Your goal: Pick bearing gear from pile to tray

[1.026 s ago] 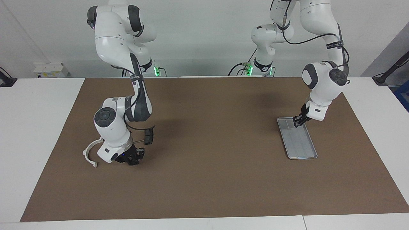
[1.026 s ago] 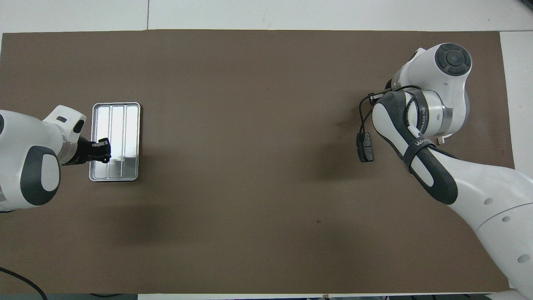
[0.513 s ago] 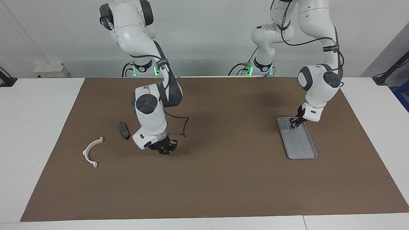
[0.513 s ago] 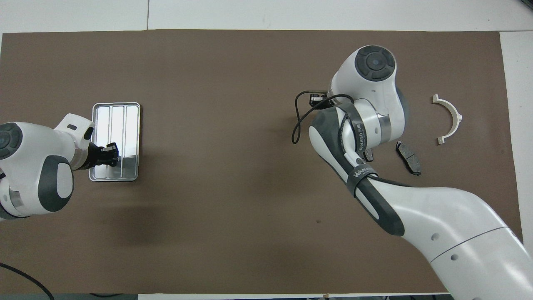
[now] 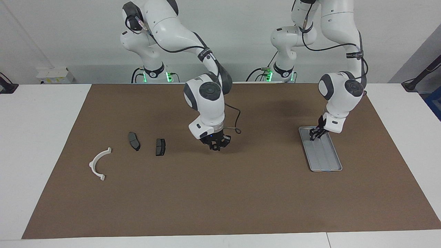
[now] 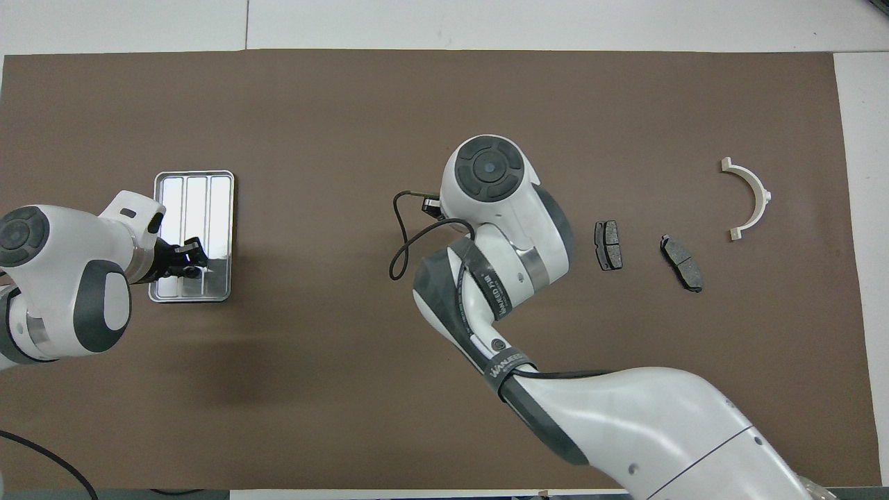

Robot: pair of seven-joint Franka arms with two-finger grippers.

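The right claw (image 5: 216,147) hangs in the air over the bare brown mat (image 5: 220,193) around the middle of the tabletop, well apart from both the parts and the tray (image 5: 320,148). Something small and dark sits at its tip, possibly the bearing gear, but I cannot tell whether it is a pinched part or the claw's own fingers, nor whether the fingers are spread or pressed together. If it is a small round piece, a slack pinch could let it slip out over the mat and roll away.

The left claw (image 5: 314,133) is low over the tray's end nearest the robots; I cannot tell whether its fingers are apart or closed, or whether it touches the tray. That is the main risk: should the right arm bring its load to the tray while the left claw occupies that end, the two could collide, or a knock could shove the light tray along the mat.

The pile lies toward the right arm's end of the tabletop: two brake pads (image 5: 160,146) (image 5: 134,141) and a white half-ring (image 5: 99,163), all separate.
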